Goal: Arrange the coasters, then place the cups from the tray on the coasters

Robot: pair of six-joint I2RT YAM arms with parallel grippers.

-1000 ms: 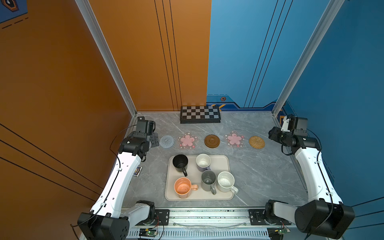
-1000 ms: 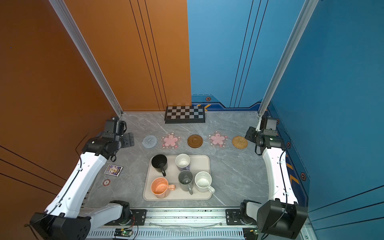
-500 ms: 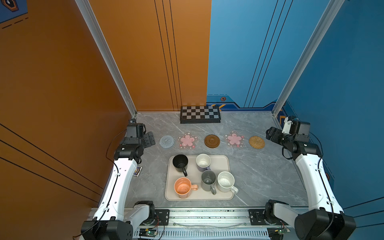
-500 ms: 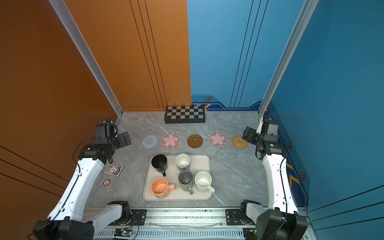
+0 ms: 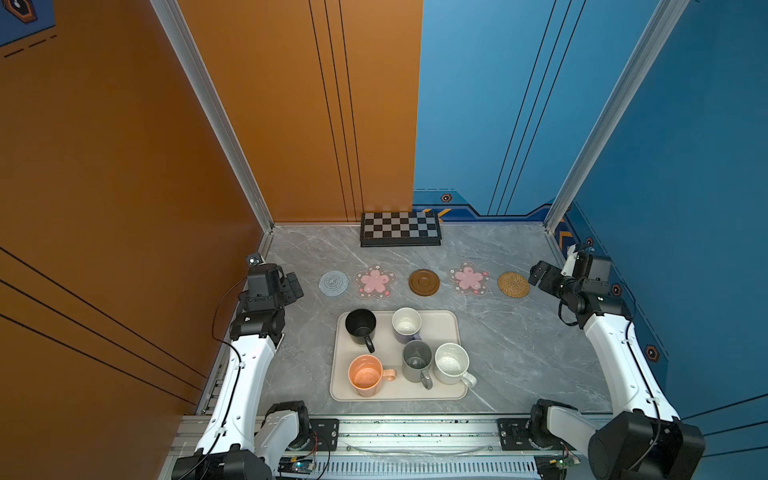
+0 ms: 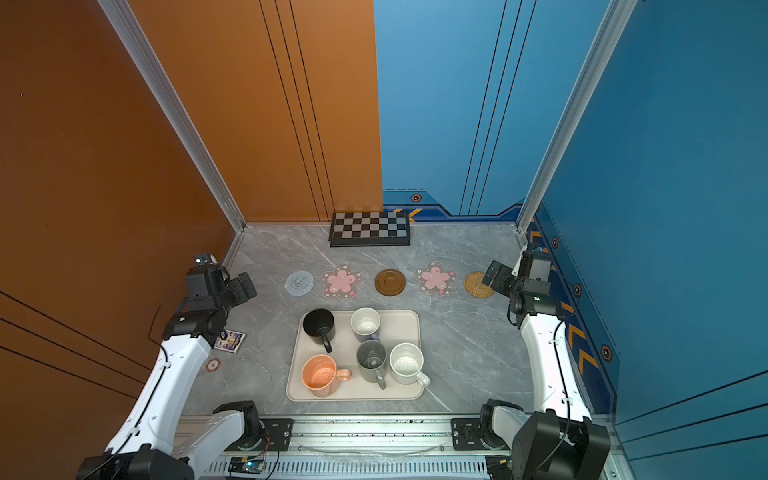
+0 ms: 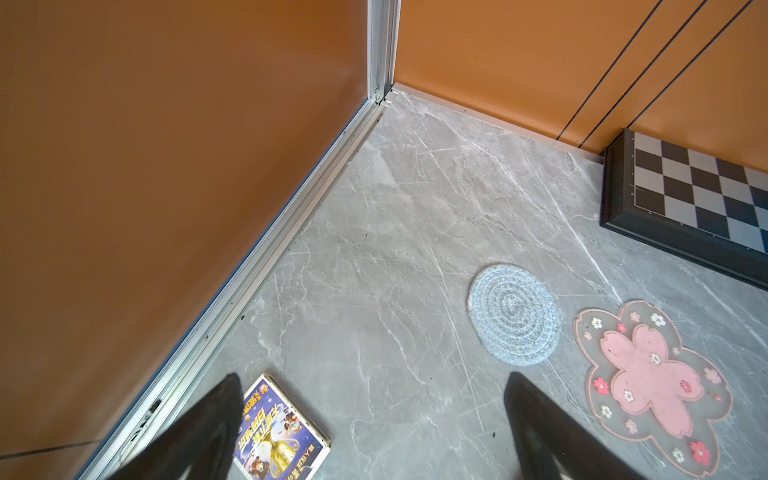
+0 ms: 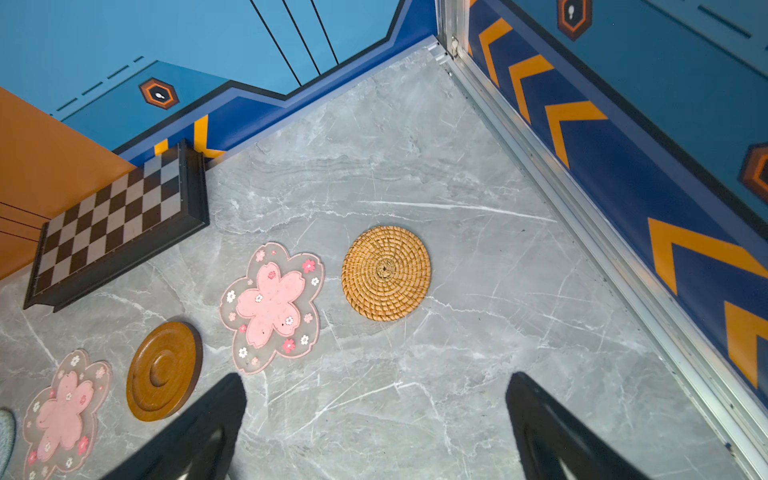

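Coasters [image 5: 424,282] lie in one spaced row across the table [image 5: 519,340], between the checkerboard [image 5: 400,227] and the tray [image 5: 442,330], each with room for a mug. All five cups [image 5: 416,360] stand upright, crowded on the tray, none carried over yet. The left hand [image 5: 291,284] hangs released and empty near the blue-grey mat [image 5: 333,283]. The right hand [image 5: 540,277], spread wide and empty, hovers just beside the rattan mat [image 5: 513,284]. Arranging the cups has yet to start.
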